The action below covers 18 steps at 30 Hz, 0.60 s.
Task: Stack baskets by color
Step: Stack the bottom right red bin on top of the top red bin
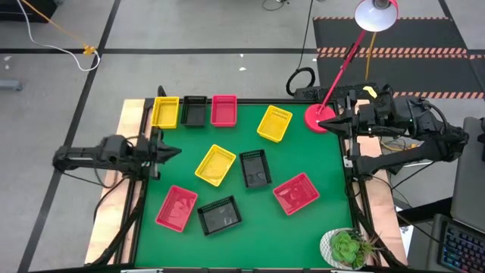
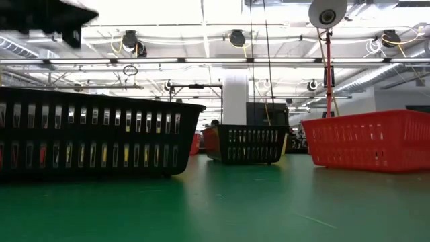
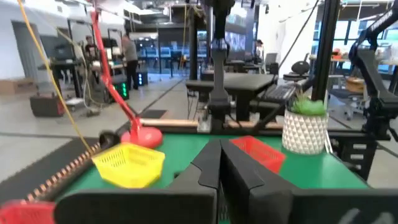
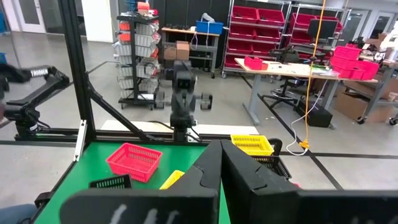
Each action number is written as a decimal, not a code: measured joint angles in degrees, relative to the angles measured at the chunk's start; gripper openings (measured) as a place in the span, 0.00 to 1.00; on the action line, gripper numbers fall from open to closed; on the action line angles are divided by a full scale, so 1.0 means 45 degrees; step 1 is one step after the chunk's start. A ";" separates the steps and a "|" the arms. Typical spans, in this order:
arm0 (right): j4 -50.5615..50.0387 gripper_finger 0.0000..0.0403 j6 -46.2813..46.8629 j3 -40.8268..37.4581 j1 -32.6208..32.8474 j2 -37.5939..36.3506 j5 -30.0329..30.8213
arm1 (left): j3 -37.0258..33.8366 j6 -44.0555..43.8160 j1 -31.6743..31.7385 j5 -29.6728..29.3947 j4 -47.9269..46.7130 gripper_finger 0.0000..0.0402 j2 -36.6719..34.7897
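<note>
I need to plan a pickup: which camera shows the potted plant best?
The high view: the potted plant sits fully visible at the table's corner on the right arm's side, beside a red basket. The left wrist view shows its white pot side-on, farther off. The low and right wrist views do not show it.

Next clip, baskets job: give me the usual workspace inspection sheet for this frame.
Surface: green table, wooden edges.
Job's things: nine baskets, none stacked; yellow, black and pink-red side by side at the far edge, six scattered.
Clutter: red lamp base, potted plant.
Grippers: left gripper shut, empty, at the left edge; right gripper shut, empty, by the lamp base.
Cables: yellow and white leads on the floor.
Surroundings: workshop, shelving, people far off.
</note>
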 joint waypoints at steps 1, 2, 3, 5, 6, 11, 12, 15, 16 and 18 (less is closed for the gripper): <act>0.0004 0.00 -0.0007 0.0000 0.0000 -0.0006 0.0003 | 0.0657 0.0092 0.0000 -0.0003 -0.0178 0.01 0.0425; 0.0004 0.00 -0.0001 0.0000 0.0000 -0.0006 0.0003 | 0.1383 0.0169 0.0000 -0.0003 -0.0459 0.01 0.0885; 0.0001 0.00 0.0007 0.0000 0.0000 -0.0011 0.0003 | 0.2119 0.0227 0.0000 -0.0009 -0.0756 0.01 0.1371; -0.0001 0.00 0.0007 0.0000 0.0000 -0.0006 0.0000 | 0.3755 0.0228 0.0000 -0.0003 -0.1440 0.01 0.2429; -0.0001 0.00 0.0007 0.0000 0.0000 -0.0006 0.0003 | 0.4548 0.0161 0.0000 -0.0002 -0.1898 0.01 0.2908; -0.0005 0.00 0.0002 0.0000 0.0000 -0.0006 0.0005 | 0.8521 -0.0016 0.0000 0.0243 -0.4156 0.01 0.5404; -0.0001 0.00 -0.0007 0.0000 0.0000 -0.0006 0.0005 | 0.9239 0.0116 0.0000 0.0256 -0.4585 0.01 0.5875; 0.0004 0.00 -0.0007 0.0000 0.0000 -0.0006 0.0005 | 1.1363 0.0410 0.0000 0.0240 -0.5926 0.01 0.7189; 0.0004 0.00 -0.0007 0.0000 0.0000 -0.0006 0.0005 | 1.2084 0.0397 0.0000 0.0226 -0.6295 0.01 0.7588; 0.0004 0.00 -0.0003 0.0000 0.0000 -0.0006 0.0005 | 1.3415 0.0353 0.0000 0.0215 -0.6997 0.01 0.8362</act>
